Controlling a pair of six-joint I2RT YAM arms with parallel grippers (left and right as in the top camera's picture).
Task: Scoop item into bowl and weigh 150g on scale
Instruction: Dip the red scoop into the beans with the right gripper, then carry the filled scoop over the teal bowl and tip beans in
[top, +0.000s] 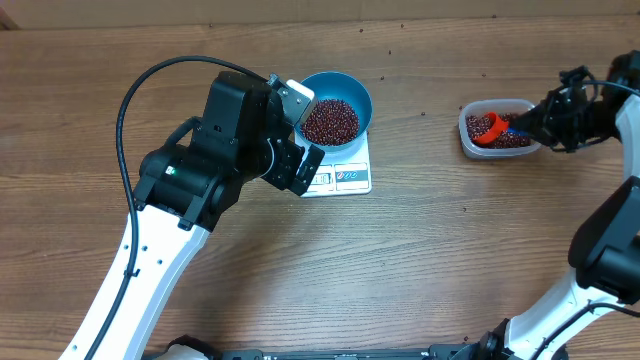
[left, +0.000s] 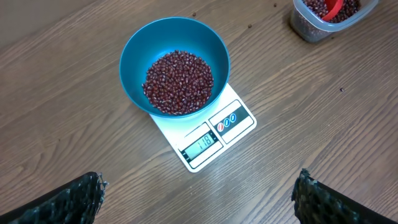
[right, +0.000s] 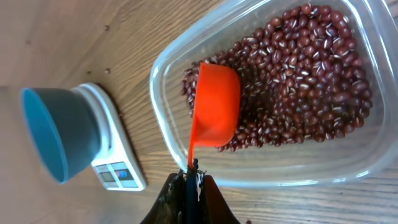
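1. R gripper (right: 188, 186) pinched tight on handle of red scoop (right: 216, 102); scoop head down among beans (right: 298, 81) in clear container (right: 163, 134).
2. L gripper (left: 199, 179) spread wide, empty, above scale (left: 233, 118).
3. Blue bowl (left: 134, 56) on scale, part-filled w/ beans; display looks like 118, under target.
4. Step: reloading scoop. Next: take a small load, carry level, trickle in.

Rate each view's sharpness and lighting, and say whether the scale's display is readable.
Overhead: even, soft light, no glare; the scale is too small to read. Left wrist: bowl and display sharp, digits legible; left fingertips at the bottom corners blurred. Right wrist: scoop and beans sharp; right gripper dark and soft.
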